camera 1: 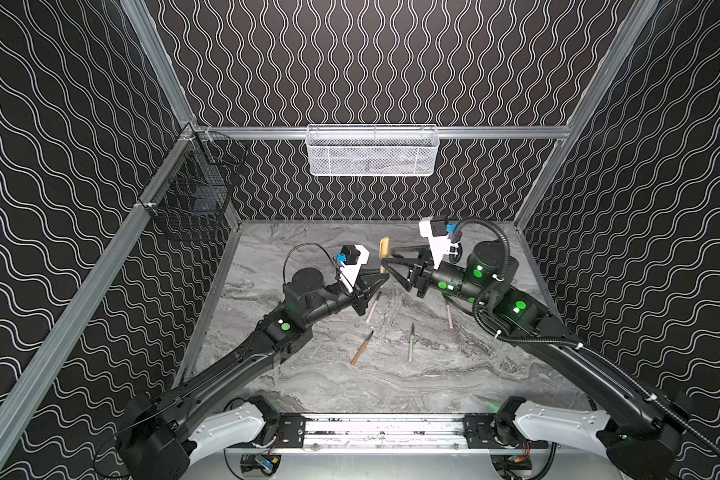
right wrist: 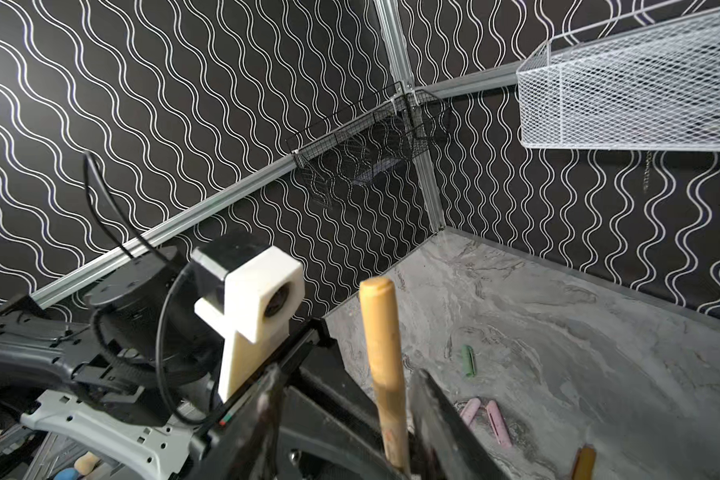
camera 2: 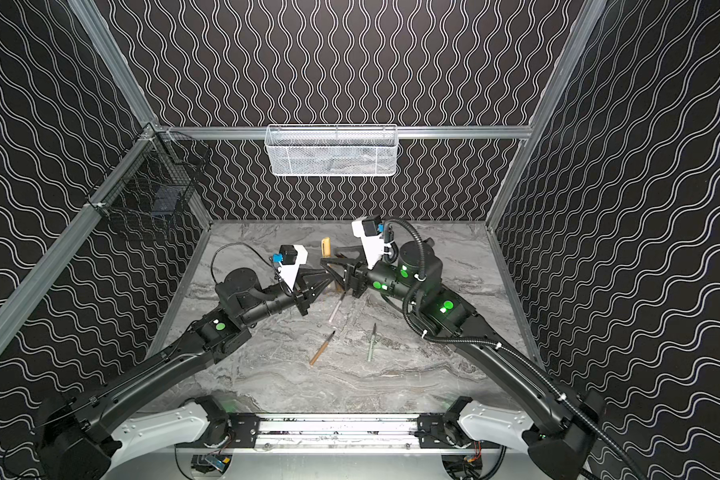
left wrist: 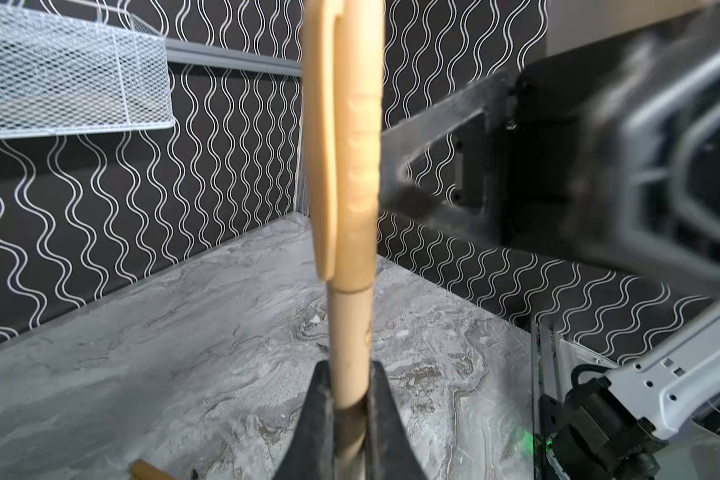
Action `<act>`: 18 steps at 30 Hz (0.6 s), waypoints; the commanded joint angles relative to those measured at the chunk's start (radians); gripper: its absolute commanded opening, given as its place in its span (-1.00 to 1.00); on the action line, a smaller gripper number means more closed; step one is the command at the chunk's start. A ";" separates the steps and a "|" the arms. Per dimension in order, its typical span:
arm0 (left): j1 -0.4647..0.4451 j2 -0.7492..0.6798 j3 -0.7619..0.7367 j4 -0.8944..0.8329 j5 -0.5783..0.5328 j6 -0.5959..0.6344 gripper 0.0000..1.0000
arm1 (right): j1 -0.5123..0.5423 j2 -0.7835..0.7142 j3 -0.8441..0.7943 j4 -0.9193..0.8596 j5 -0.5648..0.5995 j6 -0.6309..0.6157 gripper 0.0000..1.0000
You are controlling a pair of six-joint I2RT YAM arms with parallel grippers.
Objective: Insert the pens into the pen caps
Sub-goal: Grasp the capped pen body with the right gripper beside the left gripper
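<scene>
Our left tool (left wrist: 350,374) pinches the slim tan-orange plastic pen (left wrist: 350,328) upright above the grey marble table (left wrist: 121,374). Its short tan-orange clip cap (left wrist: 356,166) sits on top, so we think our right tool (right wrist: 350,382) is spread around it because the pushing is done

The grey marbled counter (camera 1: 308,395) carries four pens near its middle: a pink pen (camera 1: 372,308), a tan-orange pen (camera 1: 361,349), a pale green pen (camera 1: 410,344) and a second pink pen (camera 1: 449,318), partly hidden. Two pink caps (right wrist: 470,409) lie side by side, with a green cap (right wrist: 468,360) near them.
</scene>
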 commanded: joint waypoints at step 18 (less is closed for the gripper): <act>0.000 0.052 -0.002 0.072 -0.004 -0.087 -1.00 | 0.001 -0.108 -0.129 -0.040 0.143 -0.073 -0.03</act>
